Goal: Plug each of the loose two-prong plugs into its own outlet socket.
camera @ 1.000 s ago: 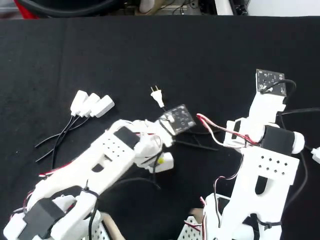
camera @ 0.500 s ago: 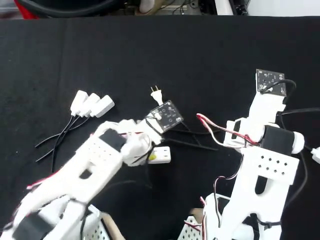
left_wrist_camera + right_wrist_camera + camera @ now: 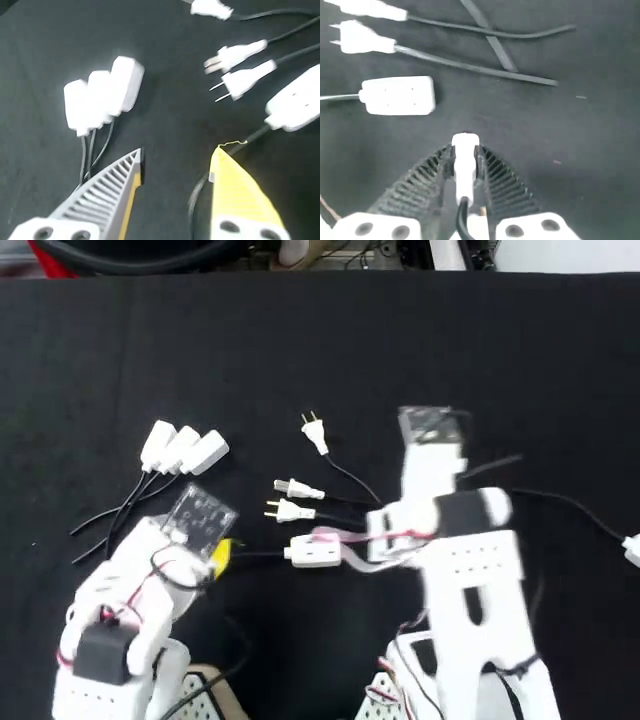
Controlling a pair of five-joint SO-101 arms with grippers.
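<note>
Bright even light from above; white plugs glare against dark table; shadows faint.

Smooth white plastic plugs with metal prongs on matt black tablecloth

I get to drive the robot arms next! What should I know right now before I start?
The left claw is open and empty, above the black cloth between three white corded blocks and the socket block.
The right claw is shut on a white corded piece; its prongs are hidden, so it is probably a plug.
The far plug, middle plug and near plug lie loose beyond the socket block, prongs bare.
Done: nothing visibly plugged in.
Left: every plug needs a socket, likely starting with the held one.
</note>
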